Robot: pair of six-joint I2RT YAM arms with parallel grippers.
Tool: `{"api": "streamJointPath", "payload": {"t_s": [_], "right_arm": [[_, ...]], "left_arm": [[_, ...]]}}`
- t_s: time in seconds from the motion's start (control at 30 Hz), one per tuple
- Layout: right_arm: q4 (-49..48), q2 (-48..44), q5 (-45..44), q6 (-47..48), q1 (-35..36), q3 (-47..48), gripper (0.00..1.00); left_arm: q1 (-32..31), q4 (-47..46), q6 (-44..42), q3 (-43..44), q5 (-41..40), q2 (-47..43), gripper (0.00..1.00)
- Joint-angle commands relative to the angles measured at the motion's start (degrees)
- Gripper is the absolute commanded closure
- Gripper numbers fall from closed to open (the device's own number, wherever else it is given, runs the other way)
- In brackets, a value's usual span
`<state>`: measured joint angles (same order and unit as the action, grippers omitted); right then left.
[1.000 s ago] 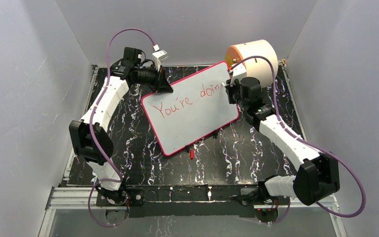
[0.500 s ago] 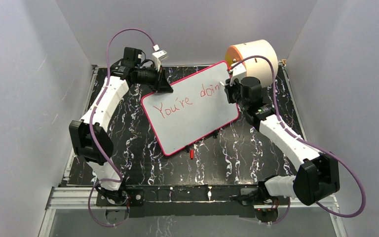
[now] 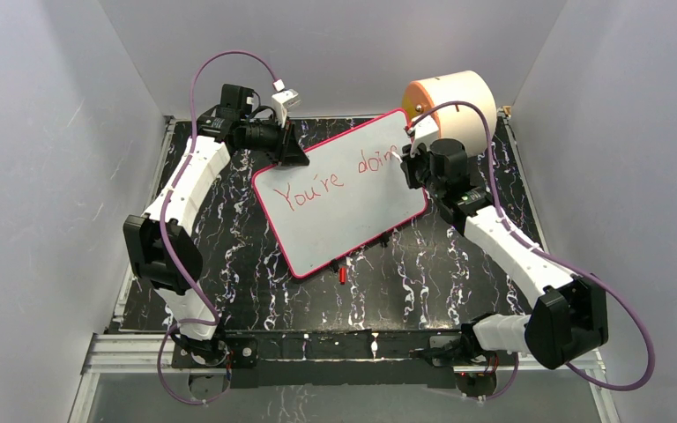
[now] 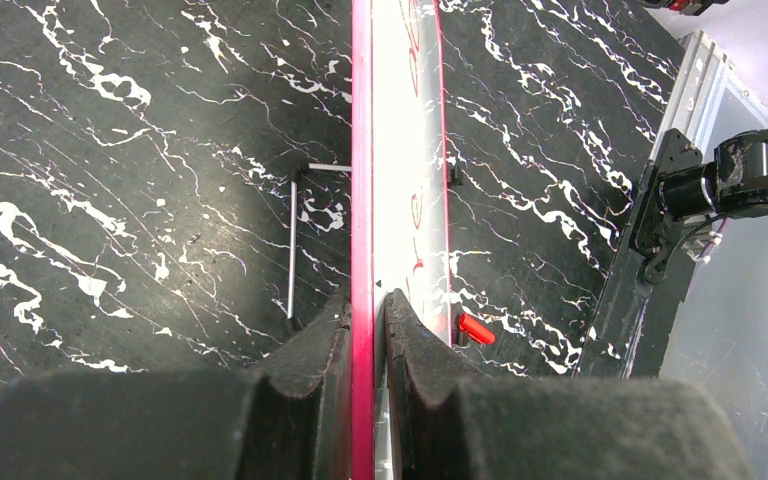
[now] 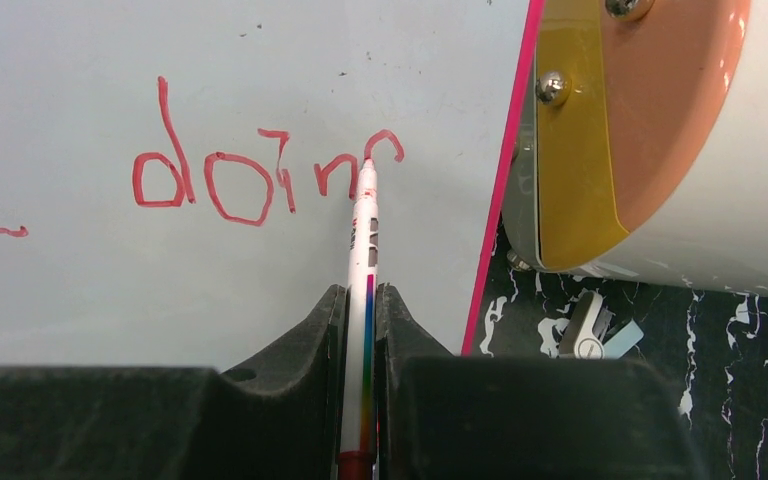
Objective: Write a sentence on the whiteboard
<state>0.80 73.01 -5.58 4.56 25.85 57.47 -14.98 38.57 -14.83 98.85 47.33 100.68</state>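
Now the right gripper (image 5: pixel 360 300) squeezes the marker (image 5: pixel 364 225) tight; its red tip touches the whiteboard (image 5: pixel 210 60) at the top of a new letter, right after "doin"; the left gripper (image 4: pixel 368 305) pinches the board's pink edge; the board stands tilted on the black table (image 3: pixel 229 220). To do this well, press softly and curl the loop round slowly; hold the board firm so the sentence (image 3: pixel 313 192) looks neat; stop before the pink edge, since the big cylinder (image 5: pixel 680 150) sits just beside it.
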Motion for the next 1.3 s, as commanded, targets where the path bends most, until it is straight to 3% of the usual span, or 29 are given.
{"api": "streamJointPath", "payload": {"t_s": [0.0,1.27], "right_arm": [[1.51,-1.47,-0.07,0.38,-0.1,-1.14,1.0],[-6.49,0.79,-1.45,-0.17,-1.12,0.45,1.0]], "left_arm": [[-2.41,7.31,-3.62,-2.23,-3.44,1.97,1.0],[-2.41,7.31,-3.62,-2.25,-3.33,2.1,1.0]]}}
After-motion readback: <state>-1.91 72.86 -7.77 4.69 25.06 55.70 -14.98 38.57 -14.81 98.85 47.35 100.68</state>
